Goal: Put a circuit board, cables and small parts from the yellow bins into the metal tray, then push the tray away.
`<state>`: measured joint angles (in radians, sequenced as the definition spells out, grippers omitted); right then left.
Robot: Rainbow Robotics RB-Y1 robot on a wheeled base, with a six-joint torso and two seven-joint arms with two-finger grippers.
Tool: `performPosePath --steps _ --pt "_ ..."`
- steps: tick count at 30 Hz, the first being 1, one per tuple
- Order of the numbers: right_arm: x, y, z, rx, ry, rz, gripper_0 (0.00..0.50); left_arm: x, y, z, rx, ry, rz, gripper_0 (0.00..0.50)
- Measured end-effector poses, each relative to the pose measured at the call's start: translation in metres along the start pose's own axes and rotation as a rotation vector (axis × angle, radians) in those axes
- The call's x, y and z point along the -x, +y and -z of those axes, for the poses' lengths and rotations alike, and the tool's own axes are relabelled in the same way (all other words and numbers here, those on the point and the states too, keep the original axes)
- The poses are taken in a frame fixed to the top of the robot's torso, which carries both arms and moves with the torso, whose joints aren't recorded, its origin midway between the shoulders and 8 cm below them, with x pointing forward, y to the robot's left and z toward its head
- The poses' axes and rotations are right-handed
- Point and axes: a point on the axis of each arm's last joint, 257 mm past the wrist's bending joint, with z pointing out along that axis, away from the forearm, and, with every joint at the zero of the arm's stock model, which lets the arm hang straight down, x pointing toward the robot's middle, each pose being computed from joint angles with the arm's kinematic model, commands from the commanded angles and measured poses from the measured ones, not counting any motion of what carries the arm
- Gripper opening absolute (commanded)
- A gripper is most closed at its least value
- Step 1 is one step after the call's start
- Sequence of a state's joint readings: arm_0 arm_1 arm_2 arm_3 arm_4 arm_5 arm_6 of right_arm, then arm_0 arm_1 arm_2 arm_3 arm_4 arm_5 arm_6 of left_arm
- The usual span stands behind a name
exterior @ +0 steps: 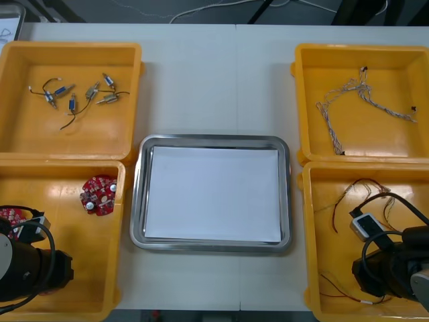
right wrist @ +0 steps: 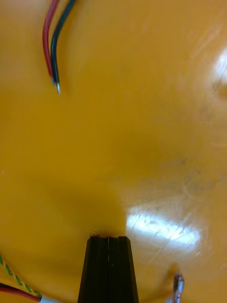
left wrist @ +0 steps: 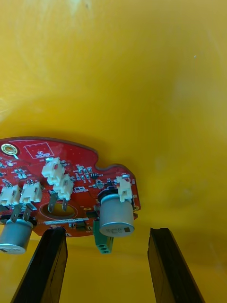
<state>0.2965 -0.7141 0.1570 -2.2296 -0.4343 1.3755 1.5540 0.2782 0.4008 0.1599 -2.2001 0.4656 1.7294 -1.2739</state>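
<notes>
1. Currently, picking begins: left gripper (left wrist: 108, 233), jaws apart, hangs over a circuit board (left wrist: 71, 175) in the near-left yellow bin (exterior: 90, 258).
2. Right gripper (right wrist: 109, 241), jaws together on nothing, sits low in the near-right bin (exterior: 308, 235) beside red and black cable ends (right wrist: 51, 57).
3. Next move, probably: straddle the board's edge, close, carry to the unfilled metal tray (exterior: 139, 201).

On the red circuit board (left wrist: 71, 161), seen from the left wrist, a small white frame near its edge holds white letters that seem to read "QC STICKER"; the other tiny white marks on it are too small to read.
</notes>
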Motion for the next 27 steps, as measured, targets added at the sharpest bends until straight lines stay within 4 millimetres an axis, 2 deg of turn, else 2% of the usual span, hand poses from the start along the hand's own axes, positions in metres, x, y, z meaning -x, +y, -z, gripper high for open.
performPosePath --steps 4,12,13,14,15,16,17,18,27 --pt "0.016 -0.007 0.005 -0.014 -0.008 0.009 0.000 -0.001 0.001 -0.001 0.001 0.003 0.002 0.500" --pt "0.034 -0.016 0.022 0.014 0.015 -0.011 0.000 -0.001 0.000 -0.001 0.000 0.005 0.003 0.500" --pt "0.035 -0.017 0.025 0.023 0.017 -0.017 0.017 -0.001 0.000 -0.002 -0.001 0.005 0.004 0.500" --pt "0.038 -0.018 0.027 0.029 0.013 -0.023 0.062 -0.002 -0.001 -0.002 -0.002 0.005 0.005 0.500" --pt "0.040 -0.019 0.028 0.032 0.009 -0.027 0.191 -0.002 -0.001 -0.002 -0.004 0.006 0.006 0.500" --pt "0.042 -0.020 0.030 0.033 0.004 -0.031 0.268 -0.002 -0.002 -0.002 -0.006 0.006 0.006 0.500" --pt "0.043 -0.021 0.030 0.031 0.000 -0.034 0.427 -0.002 -0.002 -0.002 -0.007 0.006 0.007 0.500" --pt "0.044 -0.022 0.031 0.030 -0.001 -0.035 0.500 -0.002 -0.003 -0.002 -0.008 0.006 0.008 0.500" --pt "0.043 -0.022 0.031 0.031 -0.001 -0.034 0.500 -0.003 -0.004 -0.004 -0.009 0.006 0.016 0.500"
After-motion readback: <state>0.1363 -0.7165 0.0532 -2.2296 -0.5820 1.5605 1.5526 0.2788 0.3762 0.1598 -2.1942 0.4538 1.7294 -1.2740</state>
